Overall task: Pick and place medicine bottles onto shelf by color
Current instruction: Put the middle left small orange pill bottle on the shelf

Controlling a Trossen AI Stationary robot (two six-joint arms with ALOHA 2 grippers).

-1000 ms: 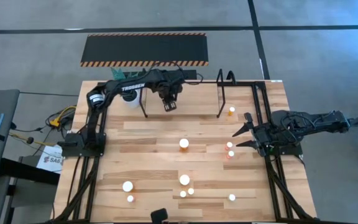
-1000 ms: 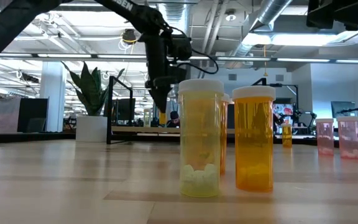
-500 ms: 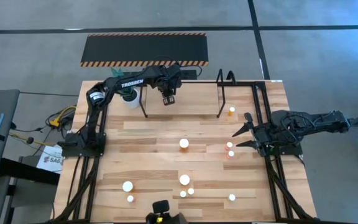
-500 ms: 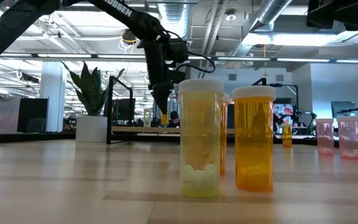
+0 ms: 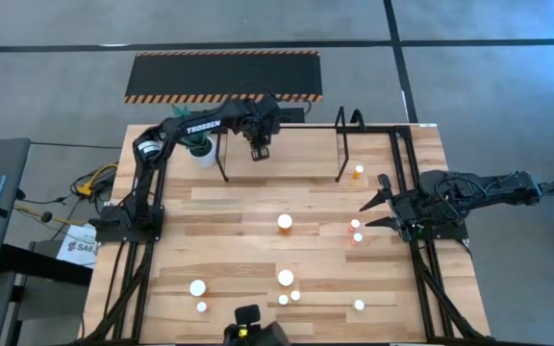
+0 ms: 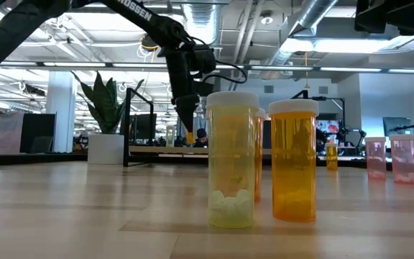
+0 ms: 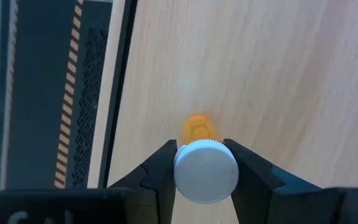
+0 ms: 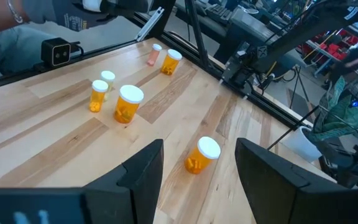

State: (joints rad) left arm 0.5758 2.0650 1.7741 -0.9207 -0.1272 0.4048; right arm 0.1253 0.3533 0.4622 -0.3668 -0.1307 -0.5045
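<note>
Medicine bottles stand scattered over the table (image 5: 219, 207), and one small orange bottle (image 7: 206, 168) is pinched by its white cap between the fingers (image 7: 157, 171) of the left gripper (image 5: 258, 151), held above the shelf (image 5: 287, 154) at the table's far side. The right gripper (image 5: 371, 212) waits at the table's right edge with its fingers spread apart, gripping nothing, two pink bottles (image 5: 356, 231) just beside it.

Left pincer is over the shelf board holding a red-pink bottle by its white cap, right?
Not quite. The bottle in the left pincer is orange, not red-pink, as the left wrist view shows. The rest holds: it is gripped at its white cap over the shelf board.
</note>
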